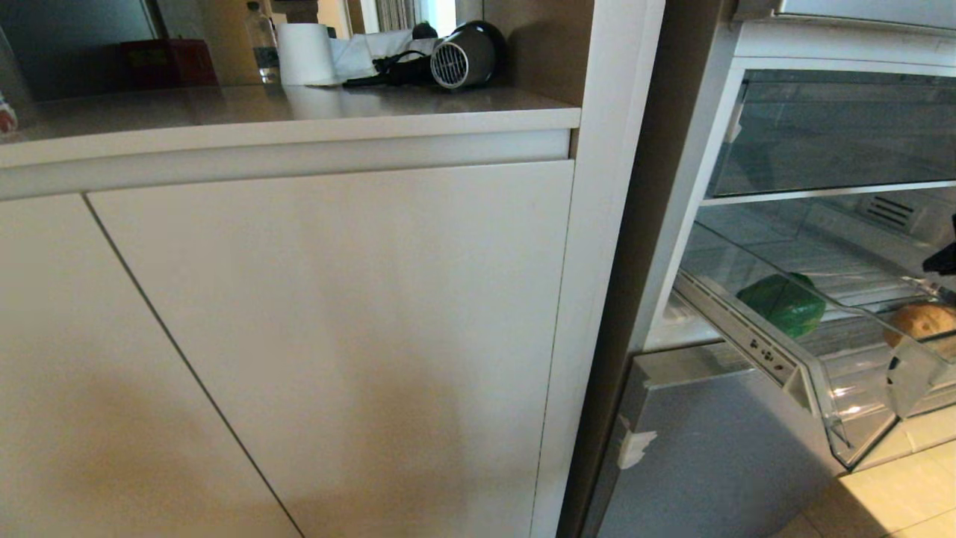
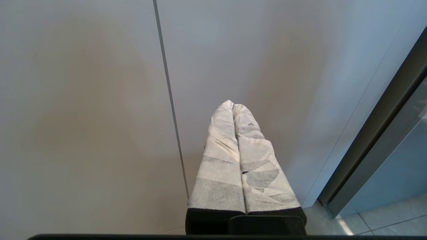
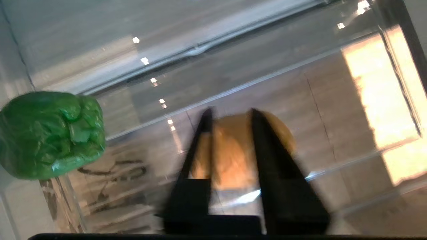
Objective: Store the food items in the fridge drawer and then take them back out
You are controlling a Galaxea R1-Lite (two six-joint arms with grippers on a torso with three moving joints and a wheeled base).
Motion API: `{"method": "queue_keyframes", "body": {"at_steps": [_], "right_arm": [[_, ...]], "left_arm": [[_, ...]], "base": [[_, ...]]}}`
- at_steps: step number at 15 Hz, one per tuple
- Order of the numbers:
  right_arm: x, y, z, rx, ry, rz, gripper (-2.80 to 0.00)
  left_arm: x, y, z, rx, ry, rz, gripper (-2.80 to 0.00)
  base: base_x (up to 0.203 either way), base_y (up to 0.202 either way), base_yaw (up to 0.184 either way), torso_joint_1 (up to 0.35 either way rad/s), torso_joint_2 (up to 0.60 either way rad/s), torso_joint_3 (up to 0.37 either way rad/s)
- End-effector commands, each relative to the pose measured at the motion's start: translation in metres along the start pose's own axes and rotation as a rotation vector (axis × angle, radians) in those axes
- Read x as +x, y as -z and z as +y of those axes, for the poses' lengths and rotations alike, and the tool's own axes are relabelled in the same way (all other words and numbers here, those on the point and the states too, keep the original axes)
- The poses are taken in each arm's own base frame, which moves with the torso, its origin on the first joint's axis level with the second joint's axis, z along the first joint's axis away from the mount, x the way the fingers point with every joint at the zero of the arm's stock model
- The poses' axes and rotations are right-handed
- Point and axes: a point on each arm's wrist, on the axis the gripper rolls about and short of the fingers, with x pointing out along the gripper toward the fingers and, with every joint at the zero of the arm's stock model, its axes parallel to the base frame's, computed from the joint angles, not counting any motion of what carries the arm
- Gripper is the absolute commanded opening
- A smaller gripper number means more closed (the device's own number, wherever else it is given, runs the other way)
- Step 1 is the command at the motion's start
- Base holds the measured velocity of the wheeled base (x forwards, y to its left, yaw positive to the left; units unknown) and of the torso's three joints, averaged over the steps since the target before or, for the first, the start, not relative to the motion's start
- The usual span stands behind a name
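The fridge drawer (image 1: 842,418) stands pulled out at the right of the head view, clear plastic on a white side rail. A glossy green bell pepper (image 1: 783,302) lies in it on the left, and a tan potato (image 1: 922,321) lies further right. My right gripper (image 3: 230,111) hangs over the potato (image 3: 230,153) with its black fingers apart; the potato shows through the gap and past both fingers. The pepper (image 3: 50,133) rests off to one side of it on the drawer's ribbed floor (image 3: 333,100). Only a dark tip of that gripper (image 1: 942,260) shows in the head view. My left gripper (image 2: 232,105) is parked, shut and empty, facing a cabinet door.
A flat-fronted clear drawer (image 1: 836,127) sits above the open one. A silver-grey fridge door (image 1: 709,448) is below. White cabinet doors (image 1: 336,336) fill the left, and on the counter above them are a grey hair dryer (image 1: 463,56) and a white paper roll (image 1: 305,52).
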Motion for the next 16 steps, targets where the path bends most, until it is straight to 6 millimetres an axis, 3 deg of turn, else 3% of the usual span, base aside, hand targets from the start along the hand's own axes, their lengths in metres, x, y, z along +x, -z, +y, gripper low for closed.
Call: {"method": "queue_keyframes", "body": {"at_steps": [1,8,16], "right_arm": [[0.002,-0.001,0.0,-0.003,0.001,0.019,0.0],[0.012,0.009,0.0,-0.019,0.021,0.133,0.0],[0.051,0.012,-0.007,-0.007,0.033,0.222,0.0]], "left_arm": [[0.001,0.003,0.0,0.0,0.0,0.011,-2.8],[0.001,0.003,0.0,0.0,0.0,0.011,-2.8],[0.001,0.003,0.0,0.0,0.0,0.011,-2.8]], "base": [[0.0,0.0,0.0,0.0,0.0,0.0],[0.0,0.0,0.0,0.0,0.0,0.0],[0.0,0.0,0.0,0.0,0.0,0.0]]}}
